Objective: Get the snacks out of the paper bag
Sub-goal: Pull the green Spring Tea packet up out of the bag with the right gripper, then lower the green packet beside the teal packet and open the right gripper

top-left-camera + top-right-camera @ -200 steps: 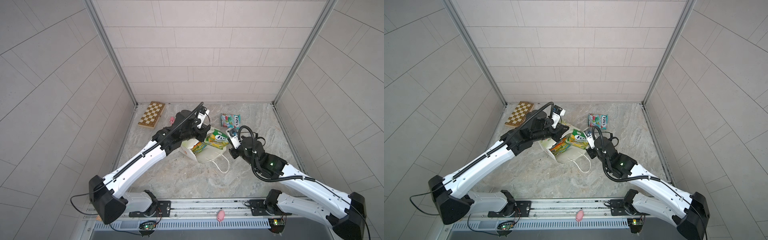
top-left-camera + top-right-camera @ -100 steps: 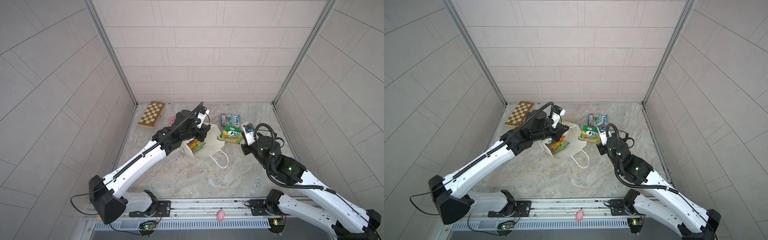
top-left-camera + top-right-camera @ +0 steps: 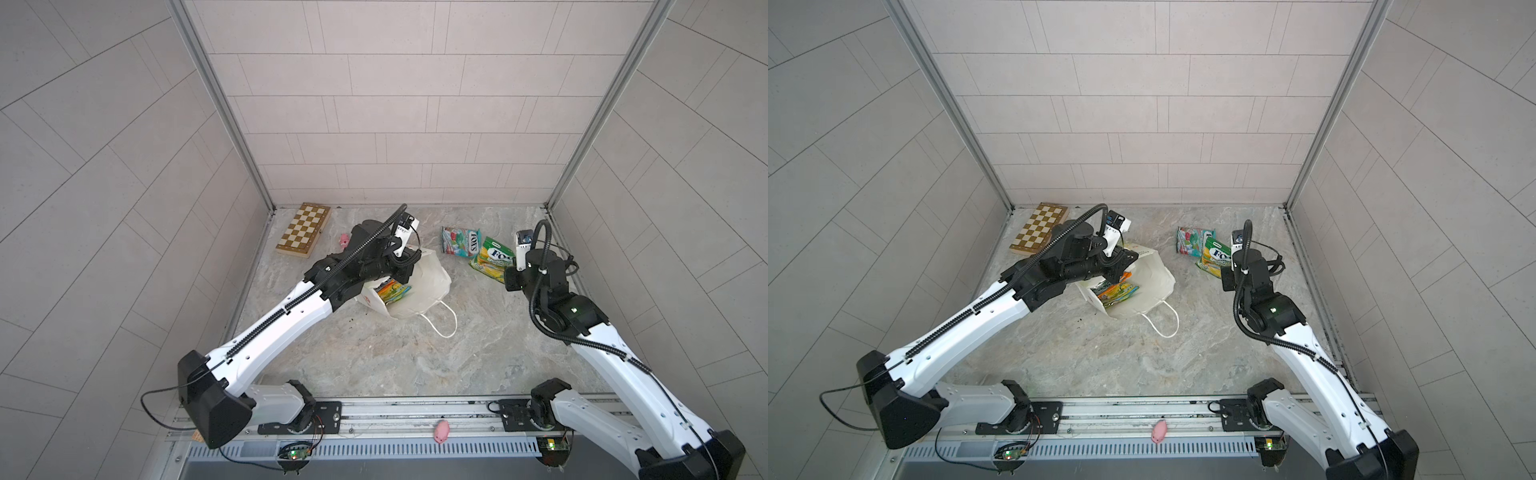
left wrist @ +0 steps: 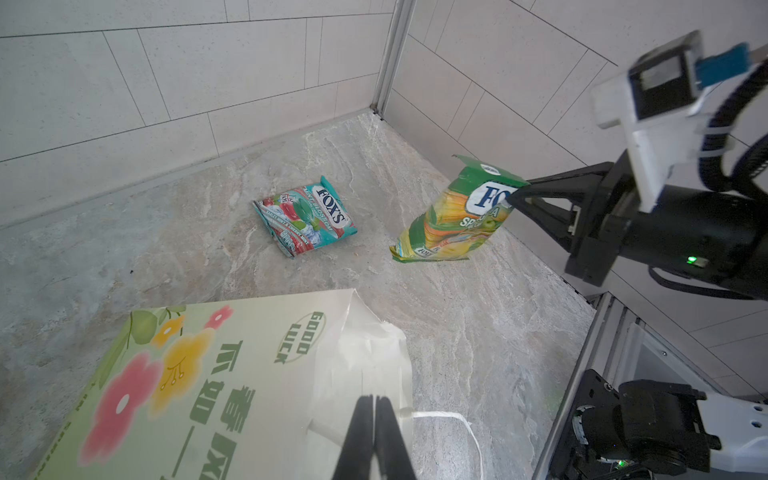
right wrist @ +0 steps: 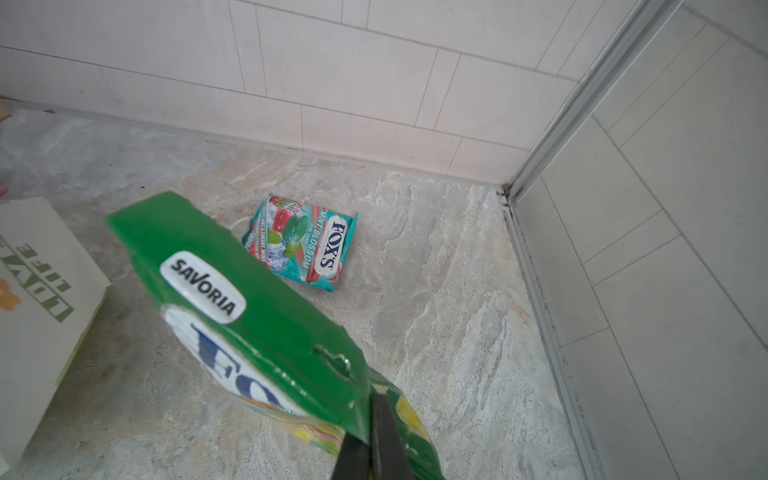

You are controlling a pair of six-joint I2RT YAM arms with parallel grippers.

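Two claws are shut, and each has something in it. Your right claw (image 4: pixel 514 198) is clamped on the green top edge of the yellow-green glossy FOX'S packet (image 4: pixel 451 220); the packet hangs tilted with its bottom seam at the marble-patterned counter (image 4: pixel 478 332), touching it or just above, I cannot tell which. The pinch sits near one corner of a slick foil edge, so the packet could swing or slide out before you mean it to.

Just beside it lies the teal glossy FOX'S packet (image 4: pixel 305 218), flat on the counter and out of the bag; lower carelessly and you will land on it or nudge it away.

Your left claw (image 4: pixel 375 415) is closed on the rim of the white paper bag with flower-printed side panels (image 4: pixel 232 374), close to its white cord handle (image 3: pixel 444 324). The bag lies slumped on the counter with its mouth open, and orange-and-yellow glossy packets (image 3: pixel 392 291) show inside it in both top views.

Thin paper may tear or crumple under that pinch; pull too hard and the mouth could fold shut over what is inside, or the whole bag could drag across the counter; the loose handle could also snag a claw on the next reach.

By my judgement you are partway: two packets out, several left inside.
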